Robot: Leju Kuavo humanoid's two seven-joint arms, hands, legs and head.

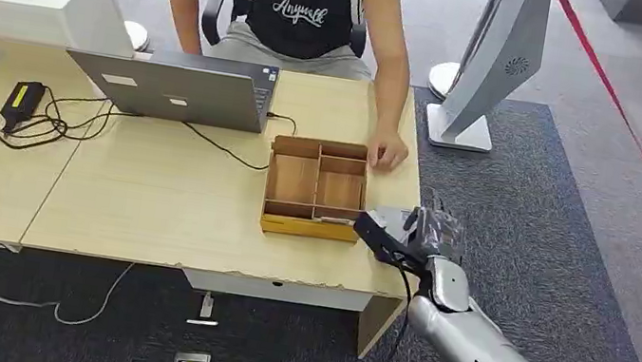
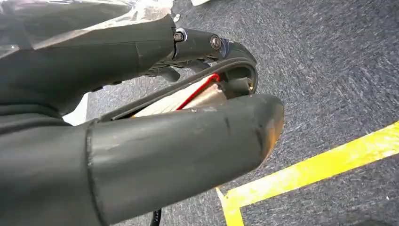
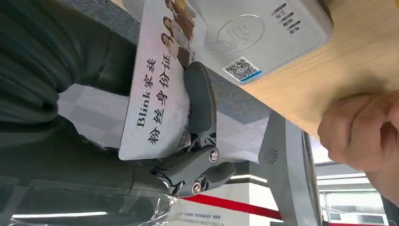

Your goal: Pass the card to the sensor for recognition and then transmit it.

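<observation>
One card [image 3: 157,94] sits pinched in the right hand [image 1: 410,233], just beside one white sensor [image 3: 256,35] on the table [image 1: 150,204]. The left hand [image 2: 141,136] curls its fingers over the floor; I cannot tell if it holds anything. One person's hand [image 1: 389,151] rests by one wooden tray [image 1: 314,187].

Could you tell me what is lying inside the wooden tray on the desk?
The tray's open compartments look empty. The right hand with the card covers its near right corner.

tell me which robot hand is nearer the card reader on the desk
Right. The right hand holds the card at the desk's right edge, right beside the card reader. The left hand hangs over grey carpet with a yellow floor line, away from the desk.
</observation>
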